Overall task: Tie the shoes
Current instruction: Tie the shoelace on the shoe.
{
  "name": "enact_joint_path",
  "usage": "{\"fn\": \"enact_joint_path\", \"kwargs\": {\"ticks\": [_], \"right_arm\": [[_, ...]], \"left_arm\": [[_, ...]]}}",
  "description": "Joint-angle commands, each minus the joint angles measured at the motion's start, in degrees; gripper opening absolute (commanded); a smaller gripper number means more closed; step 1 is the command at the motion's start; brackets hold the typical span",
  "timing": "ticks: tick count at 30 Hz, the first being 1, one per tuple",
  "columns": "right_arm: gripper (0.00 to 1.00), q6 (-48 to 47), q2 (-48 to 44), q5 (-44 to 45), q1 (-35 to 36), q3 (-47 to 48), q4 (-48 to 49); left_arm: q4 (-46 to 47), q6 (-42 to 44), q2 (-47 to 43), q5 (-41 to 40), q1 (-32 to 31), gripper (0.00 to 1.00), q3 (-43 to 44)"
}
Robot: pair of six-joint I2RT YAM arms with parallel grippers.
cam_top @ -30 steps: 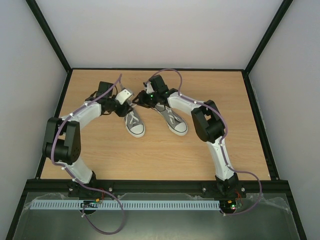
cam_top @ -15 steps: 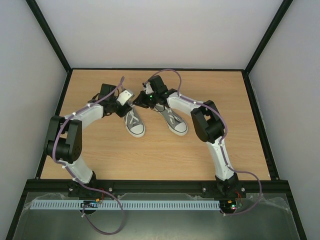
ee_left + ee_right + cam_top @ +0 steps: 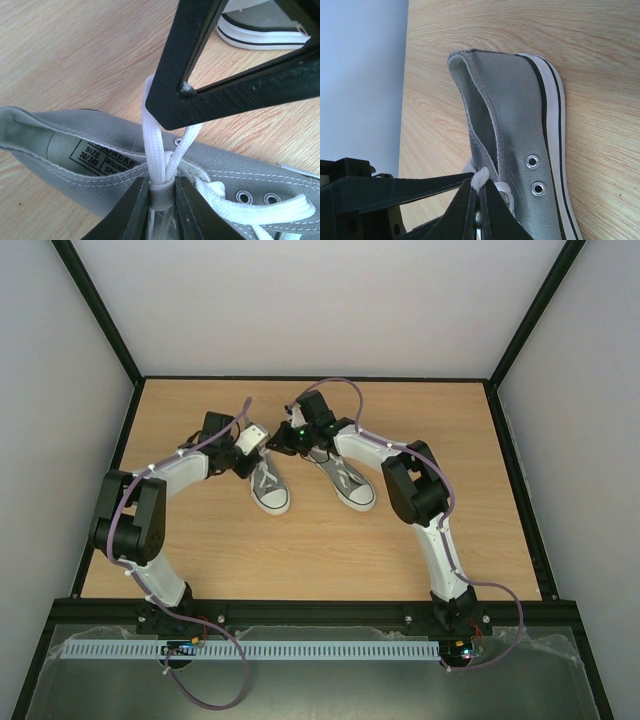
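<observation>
- Wooden table [image 3: 330, 550], pale walls around.
- Grey shoes side by side mid-table: left-hand shoe [image 3: 270, 490], right-hand shoe [image 3: 350, 482].
- Left gripper [image 3: 161, 200] clenched on the left-hand shoe's white lace [image 3: 152, 145].
- Right gripper [image 3: 479, 202] pinches that shoe's lace too.
</observation>
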Motion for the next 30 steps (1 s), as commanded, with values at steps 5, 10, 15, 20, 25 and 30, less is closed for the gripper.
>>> {"fn": "enact_joint_path", "kwargs": {"ticks": [5,10,15,20,25,30], "right_arm": [[0.01,-0.6,-4.4,-0.3,0.3,-2.6,0.4],[0.01,-0.7,-6.5,0.3,0.0,-4.3,1.3],[0.01,-0.5,-7.1,0.1,0.0,-4.9,1.8],[0.01,0.2,-6.2,-0.7,0.0,-5.9,2.5],[0.01,0.3,-6.9,-0.4,-0.1,-7.2,3.1],[0.01,0.0,-8.6,0.6,-1.0,-9.1,4.0]], "left_arm": [[0.1,2.9,0.0,-0.5,-0.2,0.15,-2.7],[0.0,3.8,0.0,-0.9,-0.2,0.14,-4.1],[0.9,3.6,0.4,-0.9,-0.2,0.1,-4.3],[2.6,2.7,0.4,-0.8,-0.2,0.03,-4.4],[2.9,2.8,1.0,-0.8,-0.2,0.02,-4.4],[2.5,3.3,1.8,-1.5,0.0,0.02,-4.7]]}}
